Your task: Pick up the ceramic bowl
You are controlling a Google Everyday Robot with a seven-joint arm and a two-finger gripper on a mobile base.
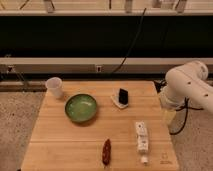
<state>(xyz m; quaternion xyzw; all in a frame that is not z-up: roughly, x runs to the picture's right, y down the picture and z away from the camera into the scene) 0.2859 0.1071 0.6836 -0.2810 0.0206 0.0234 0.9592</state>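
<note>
I am watching the white arm (187, 87) bending at the right edge of the wooden table (60, 145). Its gripper (169, 116) is hanging high beside that edge, released and holding nothing. One ceramic bowl (81, 107) is sitting left of centre, well apart from the gripper. One white cup (54, 87) is standing just beyond it, to its left. One black block (121, 97), one white packet (142, 137) and one reddish item (106, 151) are lying to the bowl's right.

White arm folded at the right edge of the frame.
The arm (187, 87) bends in bulky white links at middle right; the gripper (168, 116) hangs beneath them, pointing down, its pale fingers (167, 120) parted and holding nothing.
</note>
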